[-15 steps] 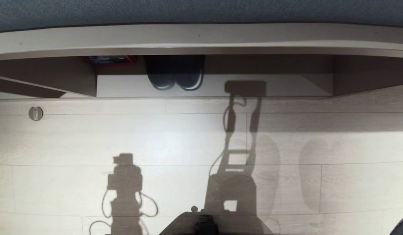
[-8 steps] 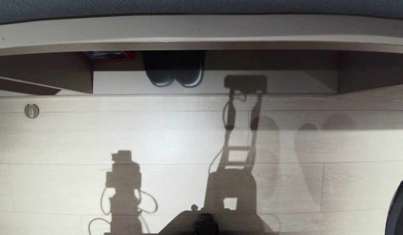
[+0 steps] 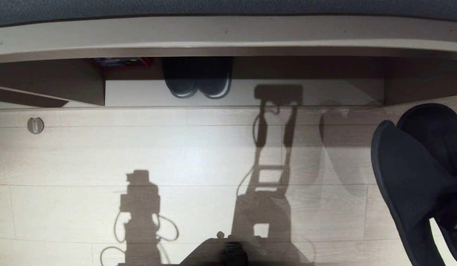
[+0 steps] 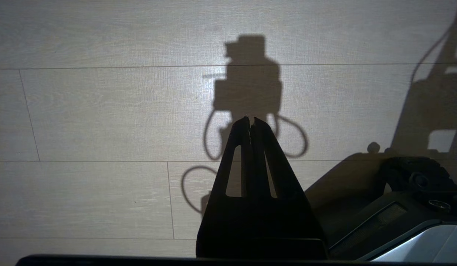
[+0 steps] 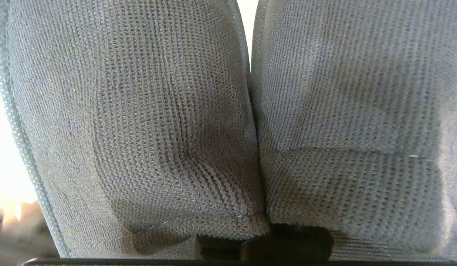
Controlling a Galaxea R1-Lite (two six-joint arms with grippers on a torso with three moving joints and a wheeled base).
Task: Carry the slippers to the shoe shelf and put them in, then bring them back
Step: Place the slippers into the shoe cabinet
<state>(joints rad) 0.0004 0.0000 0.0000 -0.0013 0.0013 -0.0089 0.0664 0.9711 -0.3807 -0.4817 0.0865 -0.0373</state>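
The slippers (image 3: 417, 177) had been carried into the head view's right side, where only an edge had shown before. They were clamped in the closed right hand (image 5: 263, 242), short of the shoe shelf (image 3: 324, 92). The left hand (image 4: 251, 123) was kept shut over the floor (image 3: 199, 155).

The dark charcoal slippers (image 5: 139, 111) show coarse, matt knitted cloth with stitched edging. The pale floor (image 3: 102, 155) looks like smooth, faintly sheened wood-grain planks.
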